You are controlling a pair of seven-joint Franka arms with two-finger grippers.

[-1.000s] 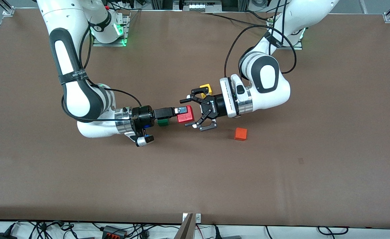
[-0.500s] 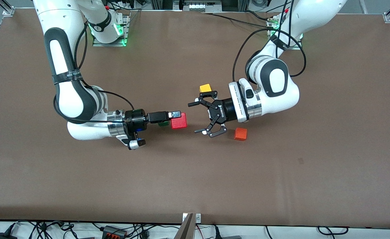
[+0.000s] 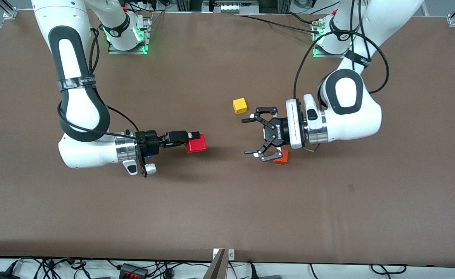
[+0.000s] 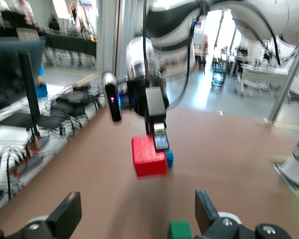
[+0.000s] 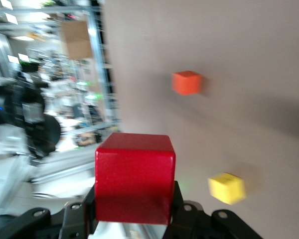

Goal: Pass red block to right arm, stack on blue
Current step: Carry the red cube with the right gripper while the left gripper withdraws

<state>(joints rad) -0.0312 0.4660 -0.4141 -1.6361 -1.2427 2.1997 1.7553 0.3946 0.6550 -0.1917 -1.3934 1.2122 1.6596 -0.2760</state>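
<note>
One high camera facing the arms; one close camera on each wrist

The front view looks down from high across the table [image 3: 227, 217], bases along its top edge; the left wrist view looks low along the tabletop at the right gripper [image 4: 159, 142] and its red block [image 4: 148, 157]; the right wrist view sits close against that red block [image 5: 133, 178]; orange cube [image 5: 186, 82] and yellow cube [image 5: 227, 188] also show from the front.

We can't make out any readable text here except ROBOTIQ on the left gripper, just tiny illegible print on the arm straps.
</note>
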